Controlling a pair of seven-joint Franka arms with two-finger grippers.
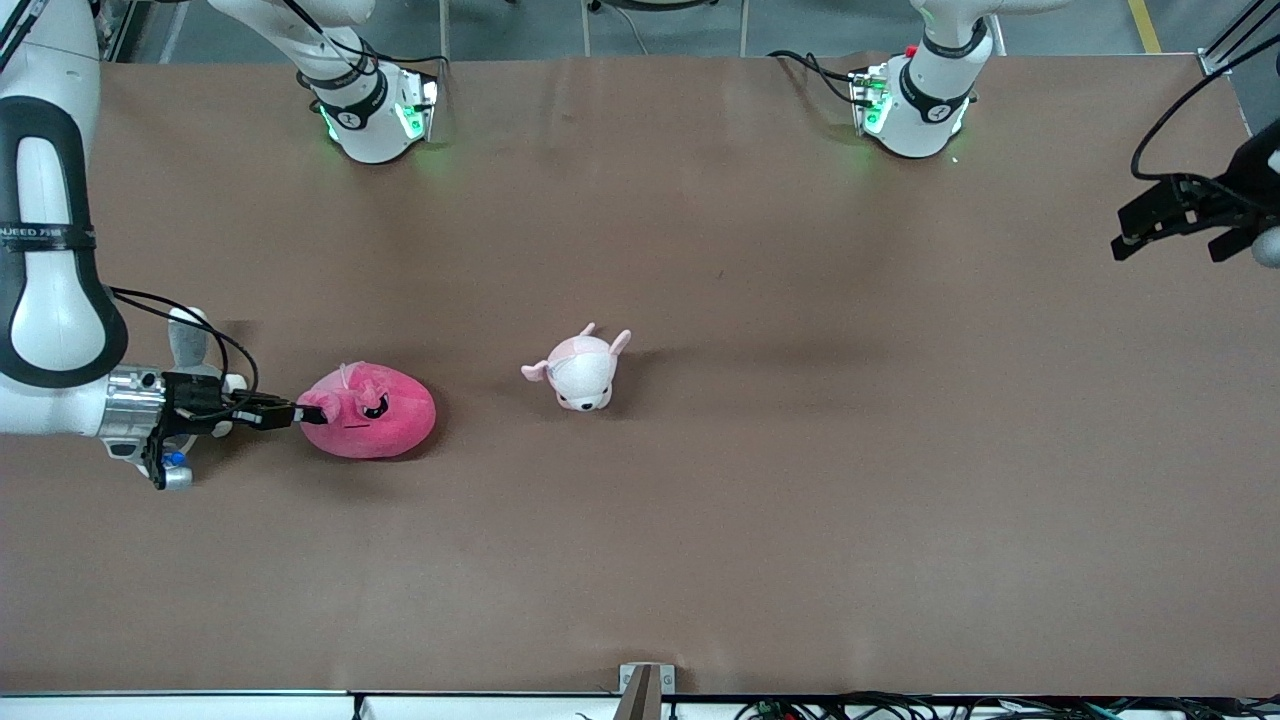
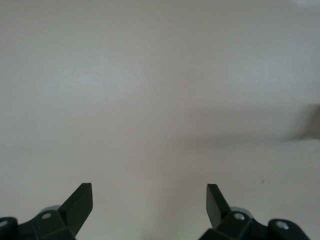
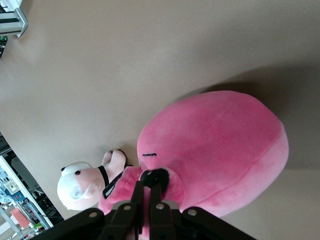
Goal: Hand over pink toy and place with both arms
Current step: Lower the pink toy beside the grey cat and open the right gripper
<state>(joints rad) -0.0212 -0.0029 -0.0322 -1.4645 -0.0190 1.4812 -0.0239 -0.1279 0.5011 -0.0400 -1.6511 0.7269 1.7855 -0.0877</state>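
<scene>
The hot pink blob toy (image 1: 375, 415) hangs over the brown table toward the right arm's end. My right gripper (image 1: 305, 413) reaches in from that end and is shut on a fold of plush at the toy's edge, beside its black eye. In the right wrist view the fingers (image 3: 150, 182) pinch pink plush, and the toy's body (image 3: 220, 140) is in the lower right part of the frame. My left gripper (image 1: 1168, 238) is open and empty, up over the table's edge at the left arm's end. The left wrist view shows its gripper (image 2: 150, 197) above bare table.
A small pale pink-and-white animal plush (image 1: 580, 372) lies near the table's middle and also shows in the right wrist view (image 3: 80, 187). A grey-and-white plush (image 1: 190, 335) sits partly hidden by the right gripper's wrist. Both arm bases (image 1: 375, 110) stand along the edge farthest from the front camera.
</scene>
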